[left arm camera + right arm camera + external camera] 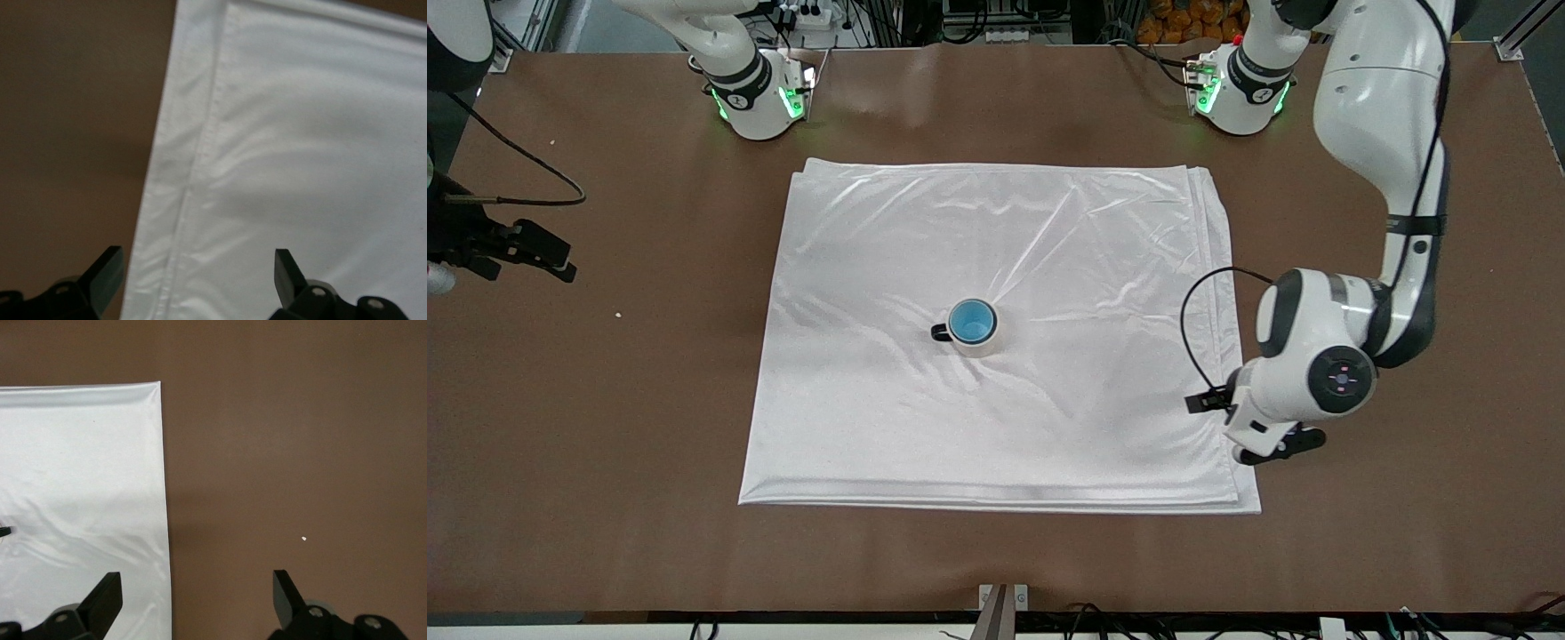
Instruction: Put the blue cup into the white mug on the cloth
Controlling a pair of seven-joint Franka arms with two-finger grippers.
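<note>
The blue cup (pixel 972 321) sits upright inside the white mug (pixel 985 346), whose black handle (pixel 940 332) points toward the right arm's end. The mug stands near the middle of the cloth (pixel 996 222), a large glossy white sheet. My left gripper (pixel 1276 446) is open and empty over the cloth's edge at the left arm's end; its view shows the layered hem (pixel 193 187) between its open fingers (pixel 198 263). My right gripper (pixel 547 256) is open and empty over bare table at the right arm's end. Its view (pixel 197 587) shows a cloth corner (pixel 80 467).
The brown table (pixel 1387 551) surrounds the cloth on all sides. A black cable (pixel 534 169) loops beside the right gripper. A small white speck (pixel 617 314) lies on the table beside the cloth and also shows in the right wrist view (pixel 303 538).
</note>
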